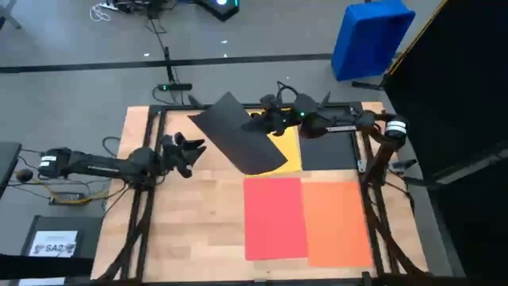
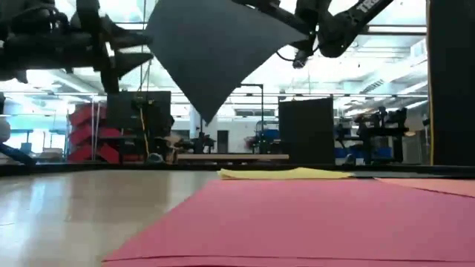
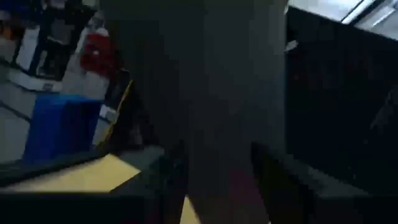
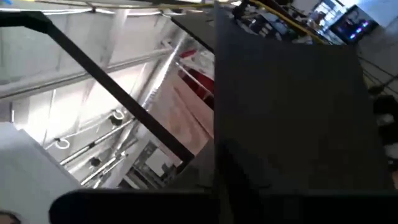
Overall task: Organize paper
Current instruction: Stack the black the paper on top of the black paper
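The red sheet (image 2: 312, 222) lies nearest in the low view, flat on the worktop (image 1: 190, 230), and fills the foreground. In the high view it sits at the front middle of the worktop, with the orange sheet (image 1: 337, 222) just beside it on the right, their long edges side by side. Behind them the yellow sheet (image 2: 286, 173) lies flat, with one edge slightly raised; from above only a strip of it shows, since the black sheet (image 1: 238, 135) hangs over it. Another dark sheet (image 1: 328, 151) lies flat to the right of the yellow one, behind the orange.

The black sheet is off the worktop, tilted in the air, one corner pointing down in the low view. The right gripper (image 1: 266, 121) is pinching its right edge, fingers pressed together on the paper, the right arm reaching in from the far right corner. The left gripper (image 1: 193, 153) hovers near the sheet's left edge, above the worktop's left half, its fingers spread; whether they touch the paper cannot be told. The left wrist view looks straight at the dark sheet close in front.

Beyond the worktop, a blue bin (image 1: 370, 36) stands on the floor at the far right.
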